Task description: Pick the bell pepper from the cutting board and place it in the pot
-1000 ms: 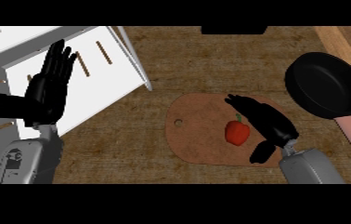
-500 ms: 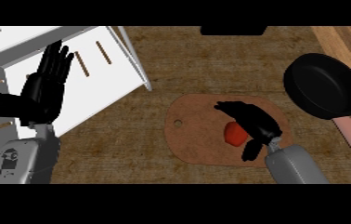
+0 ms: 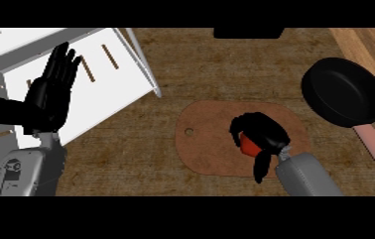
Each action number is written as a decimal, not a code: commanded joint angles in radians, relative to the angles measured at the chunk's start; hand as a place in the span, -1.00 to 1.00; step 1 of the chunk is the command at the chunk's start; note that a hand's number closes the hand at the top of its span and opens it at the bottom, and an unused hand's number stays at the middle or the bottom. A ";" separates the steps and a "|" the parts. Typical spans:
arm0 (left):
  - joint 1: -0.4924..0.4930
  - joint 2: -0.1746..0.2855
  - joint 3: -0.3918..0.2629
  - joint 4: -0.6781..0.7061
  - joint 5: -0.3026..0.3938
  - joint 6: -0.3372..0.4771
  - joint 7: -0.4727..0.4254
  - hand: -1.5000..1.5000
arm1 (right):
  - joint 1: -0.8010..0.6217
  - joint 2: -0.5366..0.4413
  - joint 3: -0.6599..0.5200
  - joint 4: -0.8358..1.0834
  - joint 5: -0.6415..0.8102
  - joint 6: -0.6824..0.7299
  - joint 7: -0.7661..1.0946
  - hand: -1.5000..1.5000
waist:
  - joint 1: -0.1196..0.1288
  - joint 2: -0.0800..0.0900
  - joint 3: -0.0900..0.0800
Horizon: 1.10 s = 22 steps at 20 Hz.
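Your right hand (image 3: 260,131) has slid left across the cutting board (image 3: 209,144) and now caps the bell pepper (image 3: 250,145), fingers curled round it. The pepper sits right of the board's middle, mostly hidden. Make sure thumb and fingers oppose before you lift. Rise straight up, then carry it right and far to the pot (image 3: 341,91). Your left hand (image 3: 50,91) rests spread at the left edge.

Half-hidden bell pepper (image 3: 250,145) under right hand (image 3: 261,130)

Each grey forearm (image 3: 33,171) ends in a black robot hand (image 3: 47,98).
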 commanded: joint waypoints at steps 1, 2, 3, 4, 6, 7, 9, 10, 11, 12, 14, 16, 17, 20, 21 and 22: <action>-0.020 0.023 0.015 0.010 0.002 -0.016 0.007 0.00 | 0.061 0.072 0.040 -0.026 0.036 -0.049 0.037 1.00 | 0.000 0.010 0.016; 0.080 -0.029 -0.018 -0.077 -0.002 0.006 0.001 0.00 | 0.055 0.050 0.015 -0.019 0.025 -0.054 0.009 1.00 | 0.006 0.009 0.016; 0.026 -0.017 -0.002 -0.020 -0.016 0.010 -0.031 0.00 | 0.075 0.038 0.003 -0.003 0.042 -0.107 -0.007 1.00 | 0.002 0.011 0.016; 0.012 -0.007 -0.001 -0.002 -0.005 -0.005 -0.004 0.00 | 0.043 0.056 -0.003 -0.002 0.063 -0.133 0.020 1.00 | 0.002 0.011 0.016; 0.017 -0.045 -0.025 -0.002 -0.047 0.045 -0.031 0.00 | 0.022 0.073 -0.003 -0.112 0.091 -0.097 0.125 1.00 | -0.001 0.009 0.016; -0.019 -0.016 0.006 0.052 -0.012 0.005 -0.036 0.00 | 0.045 0.007 -0.030 -0.231 0.056 -0.022 0.114 1.00 | -0.010 0.008 0.015; 0.000 -0.006 -0.004 0.003 0.000 -0.019 -0.029 0.00 | -0.155 0.109 -0.210 0.015 0.076 -0.102 0.356 1.00 | 0.037 0.021 0.016; -0.005 -0.007 -0.009 0.010 -0.005 -0.019 -0.027 0.00 | -0.200 0.131 -0.249 0.031 0.089 -0.102 0.456 1.00 | 0.055 0.029 0.015; -0.027 -0.023 -0.014 0.014 -0.002 -0.010 -0.032 0.00 | -0.223 0.128 -0.287 0.040 0.099 -0.117 0.523 1.00 | 0.049 0.038 0.013; -0.031 -0.015 -0.012 0.011 -0.006 -0.011 -0.030 0.00 | -0.243 0.121 -0.330 0.046 0.095 -0.138 0.568 1.00 | 0.055 0.046 0.014; -0.032 -0.022 -0.018 0.001 -0.001 -0.013 -0.028 0.00 | -0.288 0.112 -0.388 0.076 0.122 -0.165 0.688 1.00 | 0.078 0.052 0.013; -0.039 -0.014 -0.034 0.008 -0.006 -0.033 -0.025 0.00 | -0.375 0.120 -0.445 0.087 0.152 -0.207 0.825 1.00 | 0.089 0.051 0.012; -0.041 -0.021 -0.036 0.002 -0.005 -0.028 -0.028 0.00 | -0.414 0.095 -0.463 0.101 0.188 -0.226 0.884 1.00 | 0.102 0.050 0.010; -0.055 -0.024 -0.046 0.009 -0.006 -0.033 -0.025 0.00 | -0.501 0.058 -0.507 0.144 0.294 -0.286 1.075 1.00 | 0.114 0.055 0.009; -0.066 -0.023 -0.043 0.008 -0.003 -0.034 -0.024 0.00 | -0.543 0.043 -0.511 0.154 0.340 -0.289 1.147 1.00 | 0.115 0.049 0.007; -0.070 -0.032 -0.055 0.015 -0.009 -0.031 -0.021 0.00 | -0.568 0.037 -0.518 0.181 0.375 -0.311 1.200 1.00 | 0.121 0.058 0.009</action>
